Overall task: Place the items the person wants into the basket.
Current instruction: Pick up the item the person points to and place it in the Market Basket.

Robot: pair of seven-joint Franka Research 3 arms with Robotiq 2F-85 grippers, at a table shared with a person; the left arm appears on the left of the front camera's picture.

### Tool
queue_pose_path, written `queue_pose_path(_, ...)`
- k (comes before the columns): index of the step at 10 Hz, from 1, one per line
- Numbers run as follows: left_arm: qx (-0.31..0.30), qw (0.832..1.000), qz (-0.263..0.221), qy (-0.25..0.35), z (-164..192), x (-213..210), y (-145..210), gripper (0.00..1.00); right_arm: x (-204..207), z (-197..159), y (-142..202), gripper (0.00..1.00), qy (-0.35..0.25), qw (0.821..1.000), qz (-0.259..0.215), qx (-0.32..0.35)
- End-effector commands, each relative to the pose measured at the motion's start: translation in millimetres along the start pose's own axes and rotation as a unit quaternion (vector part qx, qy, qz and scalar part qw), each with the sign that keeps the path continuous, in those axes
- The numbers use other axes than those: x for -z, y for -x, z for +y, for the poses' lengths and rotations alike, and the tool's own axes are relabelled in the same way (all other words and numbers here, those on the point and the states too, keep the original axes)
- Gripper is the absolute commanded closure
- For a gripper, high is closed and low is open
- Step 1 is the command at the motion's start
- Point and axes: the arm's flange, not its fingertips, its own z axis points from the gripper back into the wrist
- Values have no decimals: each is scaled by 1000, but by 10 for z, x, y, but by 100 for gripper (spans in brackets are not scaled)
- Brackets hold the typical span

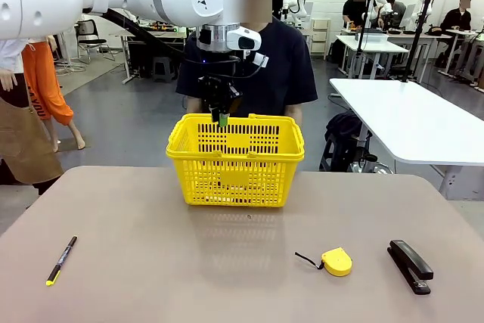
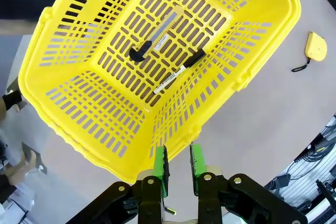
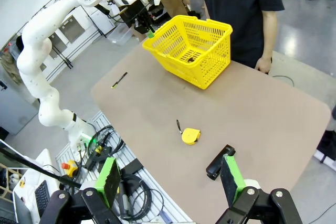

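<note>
The yellow basket (image 1: 236, 158) stands at the table's far middle, in front of the person (image 1: 291, 66). On its floor lie the yellow-and-black utility knife (image 2: 153, 36) and the white marker (image 2: 177, 71). My left gripper (image 2: 178, 163) hangs over the basket's rim, its green pads (image 2: 160, 162) a little apart with nothing between them; it is also seen above the basket (image 1: 222, 115). The thin black pen (image 1: 61, 260) lies near the table's front left. My right gripper (image 3: 169, 179) stands wide open and empty, high over the table's near right edge.
A round yellow tape measure (image 1: 336, 261) and a black stapler (image 1: 410, 265) lie at the front right of the table. The person's hand (image 3: 264, 65) rests at the far edge beside the basket (image 3: 210, 24). Cables and gear sit below the table's side.
</note>
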Motion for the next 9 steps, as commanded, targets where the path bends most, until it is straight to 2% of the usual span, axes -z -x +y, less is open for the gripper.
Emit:
queue_pose_path(1, 8, 1000, -10, -10, -12, -31, 33, 62, -7, -2, -26, 0, -10, 1000, -9, -8)
queue_pose_path(2, 6, 1000, -21, -13, -37, -75, 66, 15, -7, -2, -26, 0, -10, 1000, -9, -8)
queue_pose_path(3, 0, 1000, -22, -17, -52, -107, 74, 2, -7, -2, -26, 0, -10, 1000, -9, -8)
queue_pose_path(9, 0, 1000, -15, -23, -80, -96, 109, 0, -7, -2, -26, 0, -10, 1000, -9, -8)
